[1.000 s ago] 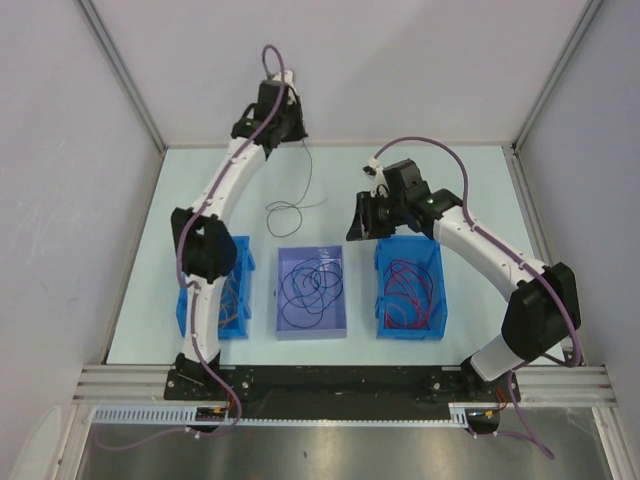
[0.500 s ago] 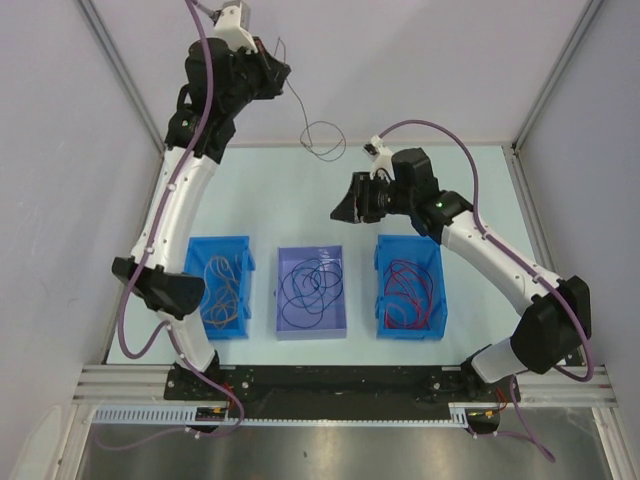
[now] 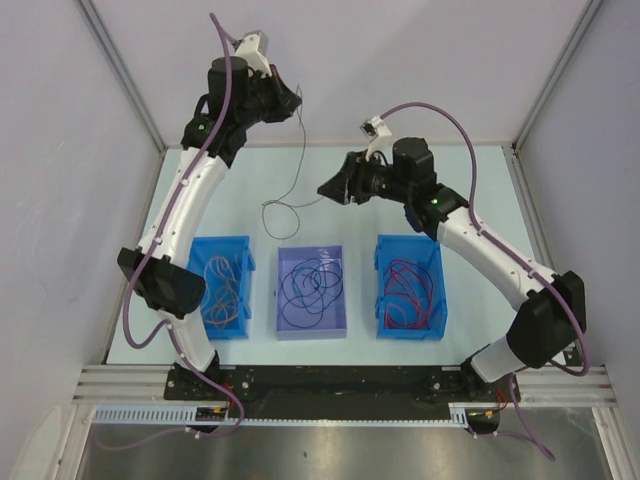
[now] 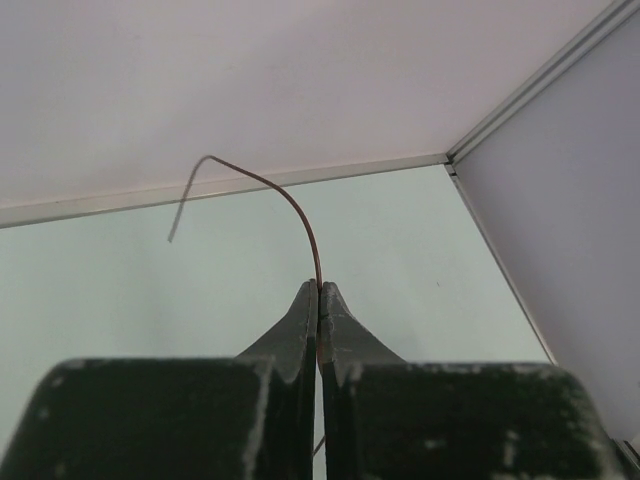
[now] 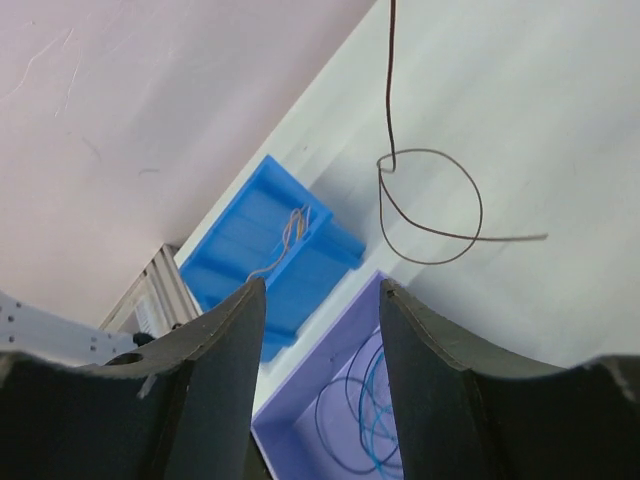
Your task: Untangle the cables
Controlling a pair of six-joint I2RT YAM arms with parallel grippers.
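Nearest the bases sit three bins: the left bin (image 3: pixel 225 241) with orange-tan cables (image 3: pixel 222 288), the purple bin (image 3: pixel 310 333) with dark cables (image 3: pixel 310 285), and the right bin (image 3: pixel 410 334) with red cables (image 3: pixel 408 290). At 12 o'clock from the purple bin, a loose cable (image 3: pixel 284 206) loops low over the tabletop (image 3: pixel 250 175); whether it touches, I cannot tell. The right fingers (image 5: pixel 215 360) stand wide apart, holding nothing, at 3 o'clock of that loop. Farthest, the left fingers (image 4: pixel 300 335) are pinched onto the cable's upper end, held high. The step seems to be untangling this single strand. Next the right fingers likely close on it and the left let go. It looks brownish.
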